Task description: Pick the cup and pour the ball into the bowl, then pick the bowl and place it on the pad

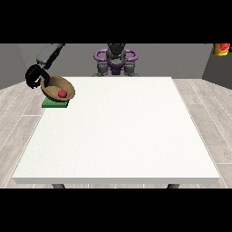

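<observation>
A brown bowl point(58, 87) with a red ball point(62, 93) inside sits tilted over the green pad point(55, 103) at the table's far left edge. The black hand at the view's left point(34, 76) grips the bowl's left rim, its fingers curled round it. The cup shows at the view's top right corner. The other hand does not show.
The white table point(118, 136) spreads wide to the right and front of the pad. The robot's torso point(116, 59) stands behind the far edge. The red and yellow cup point(222, 49) sits at the top right corner, off the table.
</observation>
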